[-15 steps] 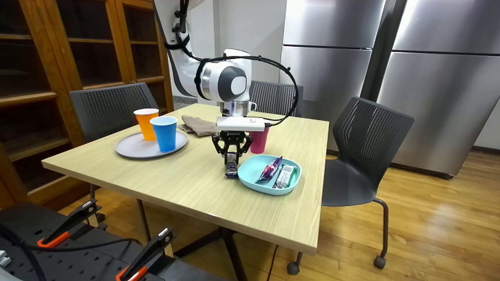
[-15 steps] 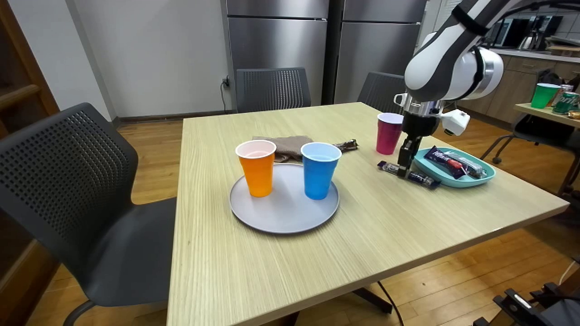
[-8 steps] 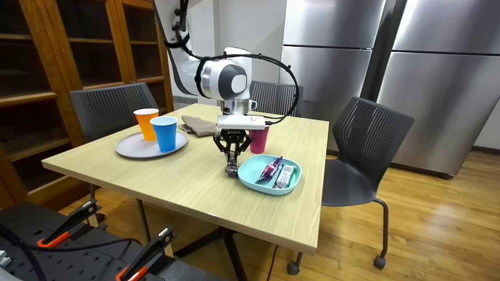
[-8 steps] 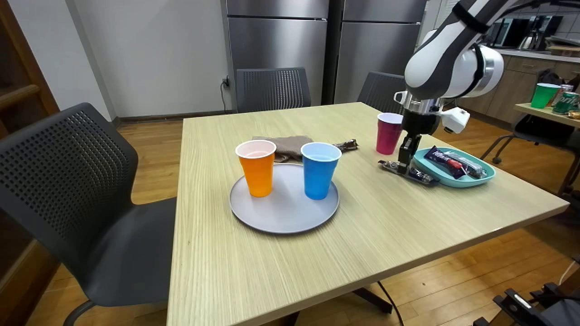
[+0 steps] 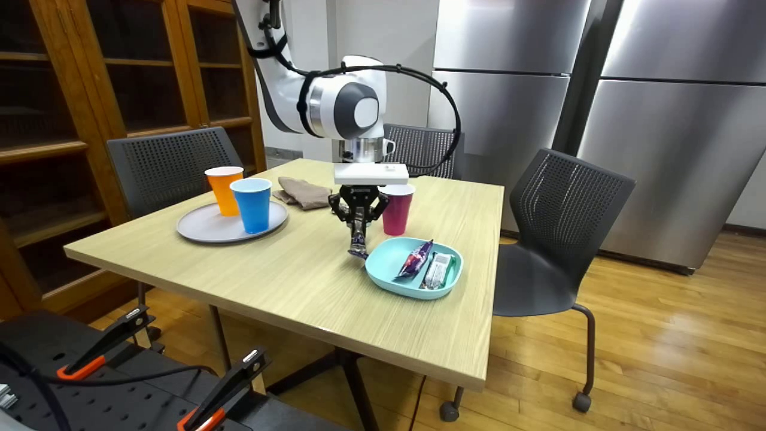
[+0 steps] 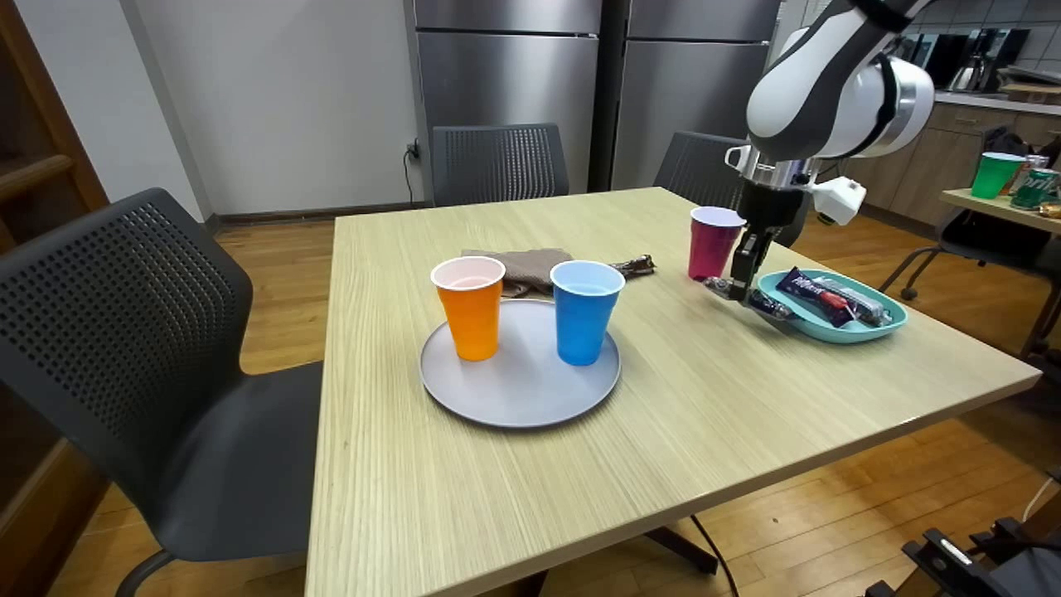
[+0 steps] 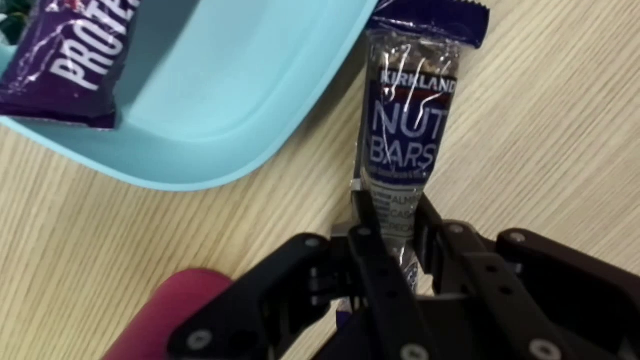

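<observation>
A Kirkland nut bar [image 7: 407,120] in a clear and dark blue wrapper is pinched between the black fingers of my gripper [image 7: 392,212], seen in the wrist view. In an exterior view the gripper [image 5: 357,230] points down, with the bar [image 5: 358,244] hanging just above the table. From another side the bar [image 6: 769,305] slants down toward the teal tray [image 6: 837,333]. Its lower end is close to the tray's rim; contact there I cannot tell. A purple protein bar [image 5: 414,260] and a white-and-green bar [image 5: 438,270] lie in that tray.
A pink cup [image 6: 711,245] stands close behind the gripper. Farther off, a grey plate [image 6: 514,398] holds an orange cup [image 6: 472,319] and a blue cup [image 6: 584,319]. By a brown cloth [image 6: 535,269] lies another wrapped bar [image 6: 636,266]. Chairs surround the table.
The fingers have drawn in on the nut bar, which was lying flat on the table. My gripper has since risen slightly, carrying the bar up with it, now tilted.
</observation>
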Controlling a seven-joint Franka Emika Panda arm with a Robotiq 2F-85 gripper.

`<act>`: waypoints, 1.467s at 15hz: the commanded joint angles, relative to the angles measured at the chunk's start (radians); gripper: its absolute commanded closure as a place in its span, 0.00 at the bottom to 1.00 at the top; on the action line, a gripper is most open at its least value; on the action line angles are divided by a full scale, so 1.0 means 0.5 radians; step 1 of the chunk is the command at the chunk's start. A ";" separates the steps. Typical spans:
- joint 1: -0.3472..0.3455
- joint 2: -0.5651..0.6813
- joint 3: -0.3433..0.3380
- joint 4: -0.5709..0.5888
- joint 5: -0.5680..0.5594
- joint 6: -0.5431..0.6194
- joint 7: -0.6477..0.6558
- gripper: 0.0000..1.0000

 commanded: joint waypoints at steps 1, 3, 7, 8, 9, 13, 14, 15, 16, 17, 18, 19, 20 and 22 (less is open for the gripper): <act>-0.037 -0.140 0.018 -0.120 0.036 0.018 -0.056 0.95; -0.056 -0.173 0.022 -0.146 0.057 0.020 -0.070 0.95; -0.103 -0.238 0.016 -0.192 0.131 0.040 -0.081 0.95; -0.121 -0.241 0.012 -0.190 0.156 0.040 -0.084 0.95; -0.133 -0.249 0.007 -0.191 0.178 0.043 -0.077 0.95; -0.199 -0.260 -0.014 -0.185 0.279 0.058 -0.065 0.95; -0.219 -0.257 -0.019 -0.178 0.300 0.057 -0.065 0.95; -0.227 -0.257 -0.029 -0.178 0.313 0.062 -0.055 0.95; -0.239 -0.253 -0.039 -0.172 0.325 0.062 -0.053 0.95; -0.242 -0.250 -0.053 -0.170 0.329 0.072 -0.040 0.95; -0.243 -0.240 -0.069 -0.160 0.330 0.075 -0.025 0.95; -0.229 -0.232 -0.095 -0.154 0.319 0.087 0.006 0.95; -0.214 -0.221 -0.123 -0.146 0.304 0.094 0.040 0.95; -0.196 -0.214 -0.162 -0.138 0.290 0.090 0.103 0.95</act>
